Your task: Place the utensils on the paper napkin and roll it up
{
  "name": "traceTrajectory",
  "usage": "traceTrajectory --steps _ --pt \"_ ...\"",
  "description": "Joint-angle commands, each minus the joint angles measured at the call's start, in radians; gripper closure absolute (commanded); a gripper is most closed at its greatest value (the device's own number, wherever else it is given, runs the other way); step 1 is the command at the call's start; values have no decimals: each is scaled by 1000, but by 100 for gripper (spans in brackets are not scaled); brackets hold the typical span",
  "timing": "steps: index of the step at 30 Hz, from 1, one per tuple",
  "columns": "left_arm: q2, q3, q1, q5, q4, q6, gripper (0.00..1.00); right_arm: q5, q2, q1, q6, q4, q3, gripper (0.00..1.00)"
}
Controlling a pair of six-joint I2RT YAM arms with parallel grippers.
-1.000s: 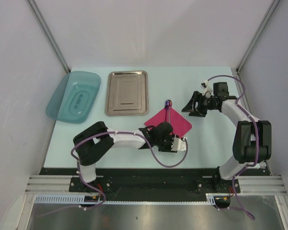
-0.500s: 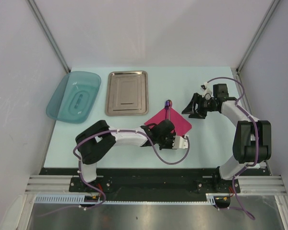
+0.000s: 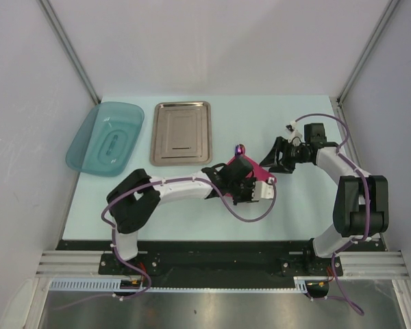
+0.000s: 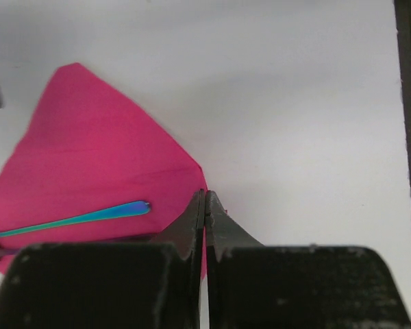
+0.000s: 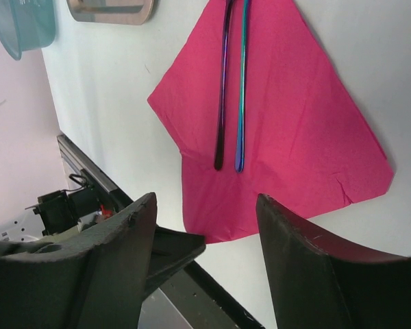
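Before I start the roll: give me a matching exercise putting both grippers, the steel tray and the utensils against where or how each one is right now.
1 left gripper
2 right gripper
3 steel tray
4 utensils

A side by side on the paper napkin
B shut on the paper napkin's edge
C open, holding nothing
D beside the teal dish

Pairs: 1-B, 2-C, 3-D, 4-A.

Overhead view looks down; wrist views close, share napkin.
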Motion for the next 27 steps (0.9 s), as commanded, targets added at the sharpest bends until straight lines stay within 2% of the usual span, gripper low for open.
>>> traceTrajectory --steps 1,6,10,27 --pt "10 85 51 92 -44 6 100 -33 -35 -5 -15 0 -15 37" --pt "33 128 81 97 -55 22 100 -60 -9 -3 -17 2 -32 43" --pt "71 146 99 89 -40 36 100 -69 -21 -3 -17 11 -64 44" --pt "137 187 179 68 59 26 100 -47 7 46 -55 41 -124 36"
